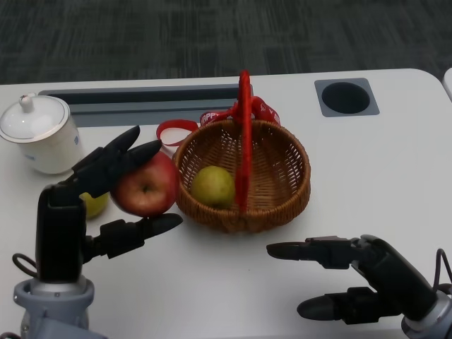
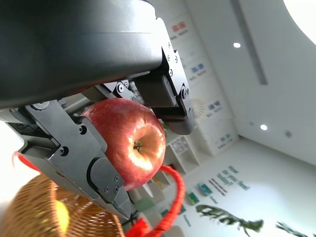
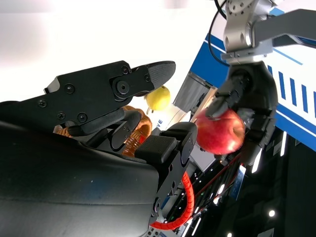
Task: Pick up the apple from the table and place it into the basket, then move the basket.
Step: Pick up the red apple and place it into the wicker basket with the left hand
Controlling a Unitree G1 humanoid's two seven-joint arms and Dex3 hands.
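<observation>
The left hand (image 1: 92, 205) clamps the round red apple (image 1: 145, 185) just left of the woven wicker basket (image 1: 282, 191). Released early, it could strike the rim and roll. The right hand (image 1: 360, 279) waits, fingers apart.

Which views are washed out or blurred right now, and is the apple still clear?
Head view: evenly lit and sharp, the apple plain in the left hand. Left wrist view: apple crisp, but the basket is blurred and the ceiling blown out white. Right wrist view: bright washed-out backdrop, the right hand dark against it, apple slightly soft.
</observation>
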